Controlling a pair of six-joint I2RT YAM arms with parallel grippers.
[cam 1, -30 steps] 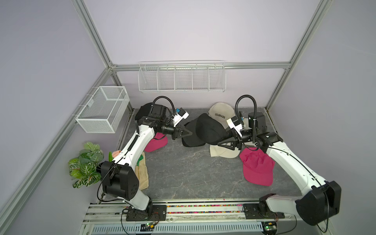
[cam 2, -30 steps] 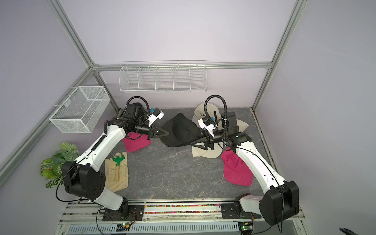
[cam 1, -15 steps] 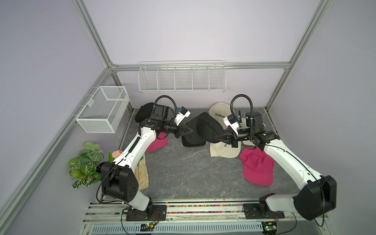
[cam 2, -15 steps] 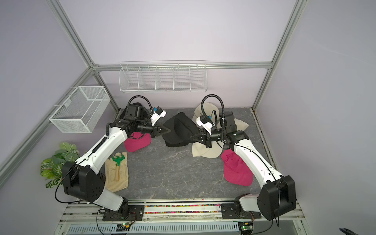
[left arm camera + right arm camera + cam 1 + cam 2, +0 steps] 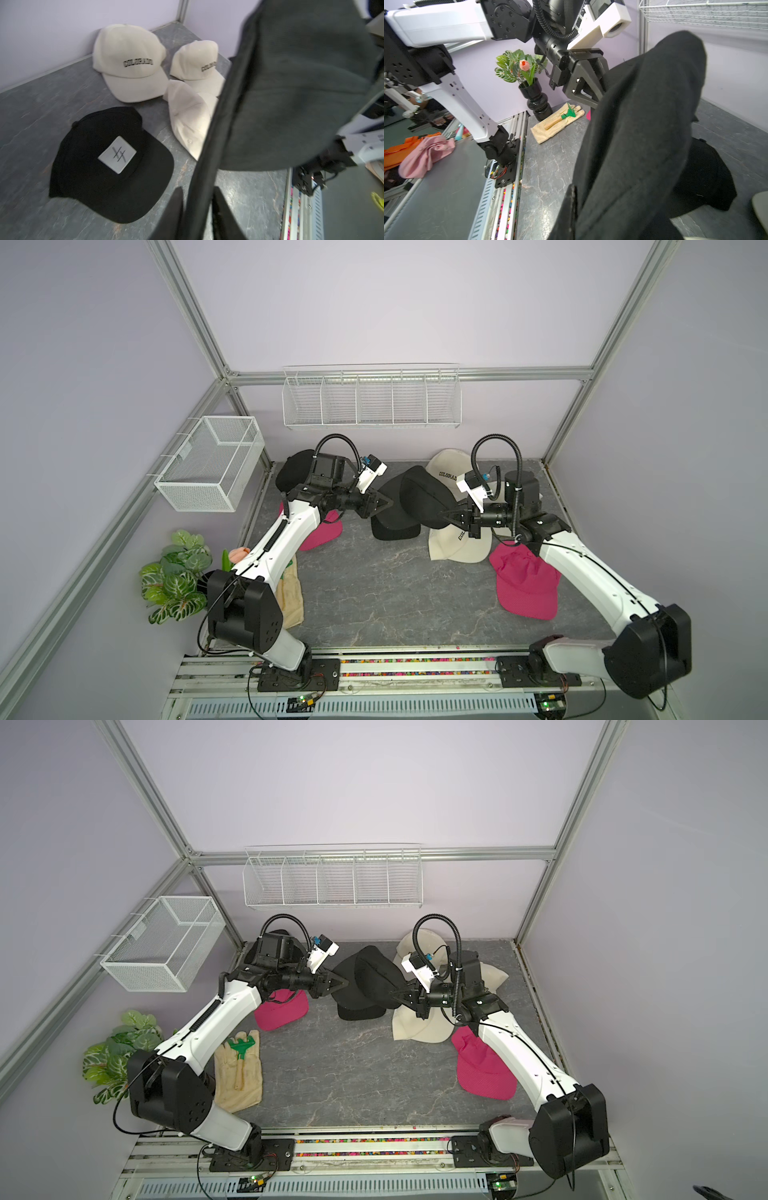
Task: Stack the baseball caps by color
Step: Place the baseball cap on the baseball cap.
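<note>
Top view: table [image 5: 374, 593] beneath both arms | held black cap [image 5: 419, 497] hung in the air over patched black cap [image 5: 112, 166] | right fingers [image 5: 444, 515] clenched on its edge | left fingers [image 5: 384, 504] parted, straddling its brim | risk: the one-sided hold could let it swing and land skewed off the stack.

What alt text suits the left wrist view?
A raised black cap fills the foreground, its edge between the left tool's parted fingers. On the table lie a black cap with a white square patch and three cream caps, two lettered COLORADO.
</note>
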